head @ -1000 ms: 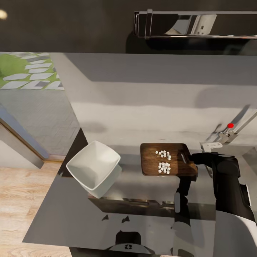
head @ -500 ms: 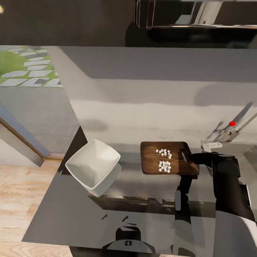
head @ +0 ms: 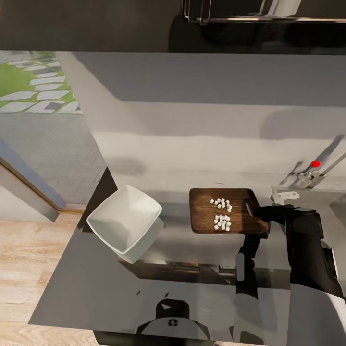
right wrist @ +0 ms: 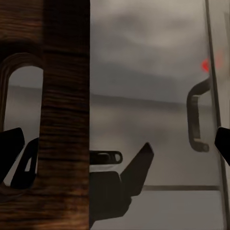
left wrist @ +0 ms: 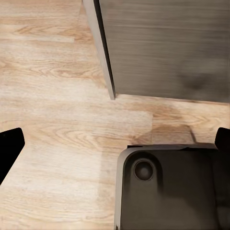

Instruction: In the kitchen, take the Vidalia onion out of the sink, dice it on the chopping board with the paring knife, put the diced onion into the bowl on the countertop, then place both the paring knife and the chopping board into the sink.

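The dark brown chopping board [head: 204,218] lies on the glossy countertop [head: 96,283] with several small white onion cubes [head: 222,215] on it. My right gripper [head: 263,214] is at the board's slot-handle end. In the right wrist view it [right wrist: 115,143] stands open, and the board's slotted end [right wrist: 64,96] reaches partly between the fingers. The white square bowl [head: 124,225] sits to the board's left. The tap's red knob [head: 315,164] and a bit of steel sink rim [head: 286,195] show behind the right arm. The paring knife is out of view. My left gripper [left wrist: 115,143] hangs open over the wooden floor.
A grey wall rises behind the counter, with a steel shelf [head: 269,12] high up. The counter's left edge drops to a wooden floor [head: 29,259]. The robot's dark base [left wrist: 167,187] lies under the left gripper, beside a grey cabinet side [left wrist: 163,43].
The whole head view has shifted slightly, so the camera moved. Board, onion cubes, bowl and right arm keep their places relative to each other.
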